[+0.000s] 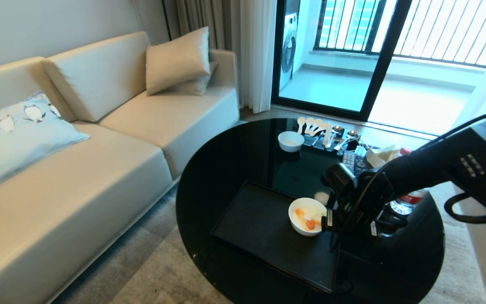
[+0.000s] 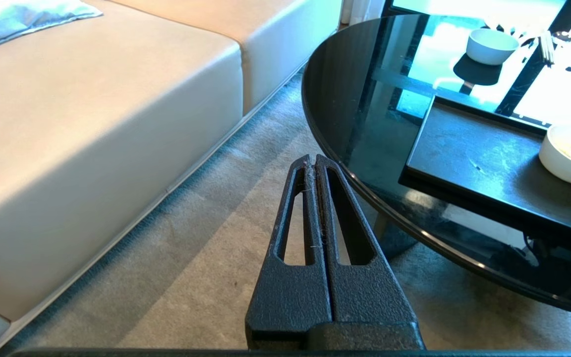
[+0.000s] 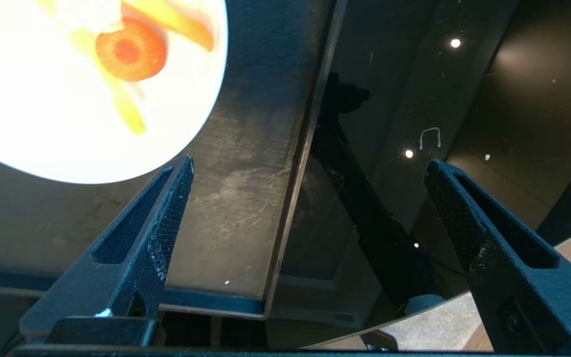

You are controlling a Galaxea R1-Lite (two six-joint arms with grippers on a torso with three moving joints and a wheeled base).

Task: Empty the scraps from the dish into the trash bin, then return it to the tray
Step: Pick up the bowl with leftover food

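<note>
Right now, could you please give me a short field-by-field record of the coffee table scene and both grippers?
dish: white bowl standing on the tray, near its right edge
scraps: carrot and pale vegetable pieces inside the dish
tray: black tray on the round glass table
trash bin: not in view
right gripper: open, empty, beside the dish over the tray's edge
left gripper: shut, empty, off the table above the carpet
second bowl: at the table's far side, off the tray

Round black glass table bears tray, small bowl, perhaps cutlery.
</note>
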